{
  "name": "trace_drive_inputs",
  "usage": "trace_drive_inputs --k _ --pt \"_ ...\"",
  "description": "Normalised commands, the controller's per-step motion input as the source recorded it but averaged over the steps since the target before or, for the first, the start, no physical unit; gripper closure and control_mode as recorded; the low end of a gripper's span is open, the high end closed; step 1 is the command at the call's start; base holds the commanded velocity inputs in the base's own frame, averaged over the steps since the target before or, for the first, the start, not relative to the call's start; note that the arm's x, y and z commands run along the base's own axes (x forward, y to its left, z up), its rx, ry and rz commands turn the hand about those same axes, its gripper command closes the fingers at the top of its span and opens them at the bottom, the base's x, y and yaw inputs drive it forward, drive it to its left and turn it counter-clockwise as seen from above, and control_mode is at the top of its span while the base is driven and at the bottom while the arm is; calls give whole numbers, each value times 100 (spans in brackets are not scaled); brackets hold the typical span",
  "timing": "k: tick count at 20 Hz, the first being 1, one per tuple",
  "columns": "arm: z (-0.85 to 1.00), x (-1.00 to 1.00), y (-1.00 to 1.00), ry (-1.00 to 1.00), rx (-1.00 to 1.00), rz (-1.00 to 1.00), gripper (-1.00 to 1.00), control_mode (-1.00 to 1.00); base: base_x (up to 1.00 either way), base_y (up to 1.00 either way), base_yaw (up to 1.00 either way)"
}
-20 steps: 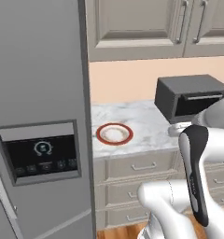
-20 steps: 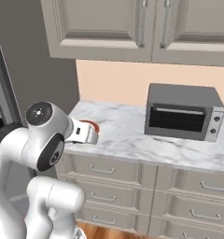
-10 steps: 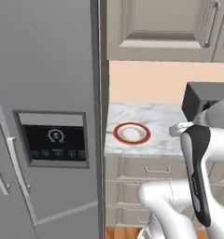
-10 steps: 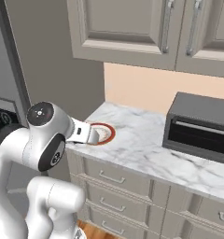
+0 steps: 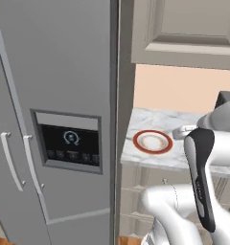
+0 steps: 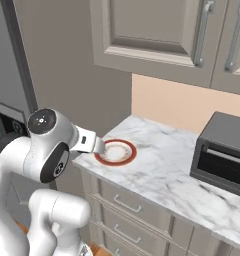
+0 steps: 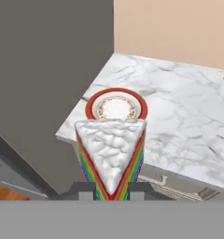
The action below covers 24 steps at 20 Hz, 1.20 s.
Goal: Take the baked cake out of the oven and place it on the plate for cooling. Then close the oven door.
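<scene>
My gripper (image 7: 111, 190) is shut on the cake (image 7: 111, 151), a wedge with white frosting and rainbow-striped sides, gripped at its narrow point. The cake hangs in front of the counter edge, short of the plate (image 7: 91, 106). This small white plate (image 5: 136, 142) with a red-orange rim lies bare on the marble counter, near its left end (image 6: 117, 163). The oven and the oven door are out of view.
A tall grey fridge (image 5: 54, 95) with a dark dispenser panel stands left of the marble counter (image 6: 162, 172). A small grey toaster oven (image 6: 224, 150) sits at the counter's right. Wall cabinets (image 6: 157, 30) hang above, drawers (image 6: 127, 202) below.
The base has turned left, so the fridge now fills more of the left base view and the plate appears nearer. The gripper has stayed shut on the cake.
</scene>
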Motion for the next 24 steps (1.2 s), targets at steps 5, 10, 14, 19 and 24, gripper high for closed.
trace_drive_inputs --k 5,10,14,19,24 --pt "0 0 0 0 0 0 100 100 43 -34 11" --pt "0 0 0 0 0 0 100 100 36 -30 5" --pt "-12 15 -20 0 3 4 100 -100 11 -16 2" --pt "-50 41 -33 -2 4 13 100 -100 0 0 0" --pt "-60 48 -10 0 0 25 100 -100 0 0 0"
